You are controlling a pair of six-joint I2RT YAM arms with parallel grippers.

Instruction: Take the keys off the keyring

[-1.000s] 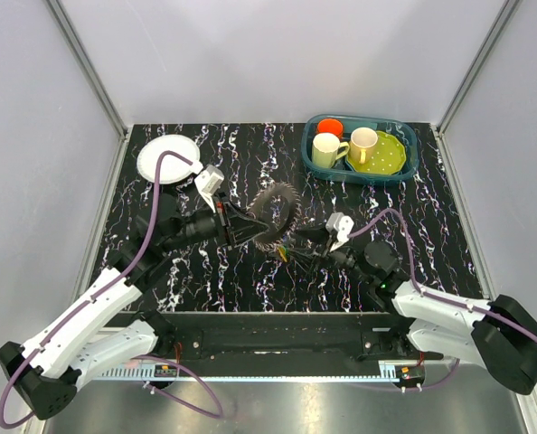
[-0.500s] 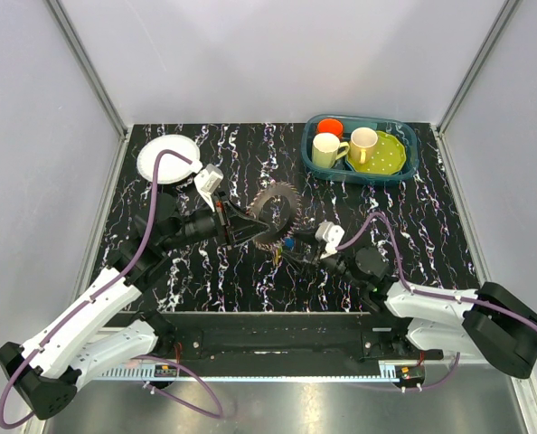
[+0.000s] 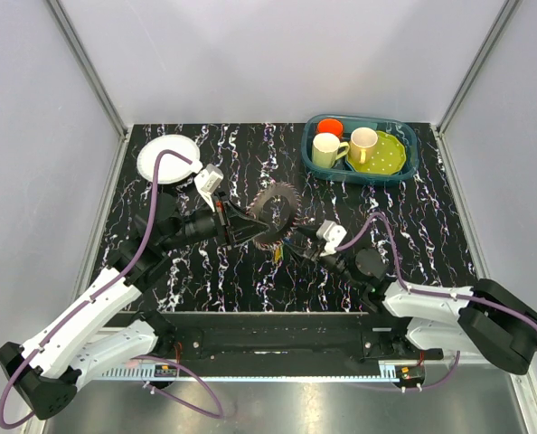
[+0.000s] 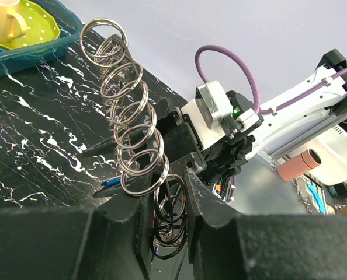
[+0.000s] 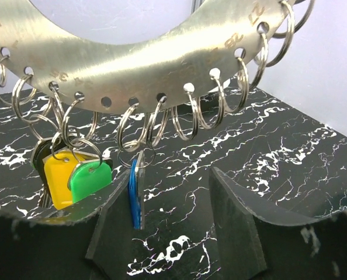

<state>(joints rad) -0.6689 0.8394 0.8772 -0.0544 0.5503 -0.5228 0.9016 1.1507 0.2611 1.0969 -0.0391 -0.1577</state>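
The keyring (image 3: 276,210) is a flat metal band (image 5: 162,64) with holes, most holes carrying a split ring (image 4: 132,128). It stands on edge above the table's middle. My left gripper (image 3: 249,231) is shut on its lower left edge; in the left wrist view several rings sit between its fingers (image 4: 173,195). Only a few keys hang at the bottom: a blue-headed key (image 5: 135,192), a green tag (image 5: 89,178) and a yellow tag (image 5: 59,175). My right gripper (image 5: 172,195) is open just below the band, and the blue key hangs against its left finger (image 5: 112,219).
A round white plate (image 3: 167,158) lies at the back left. A teal basin (image 3: 409,155) at the back right holds two mugs, a green plate and a red cup. The right arm (image 4: 220,122) faces the left gripper closely.
My right arm has moved left and forward, bringing its open gripper under the keyring. The left gripper has stayed still and keeps hold of the keyring.
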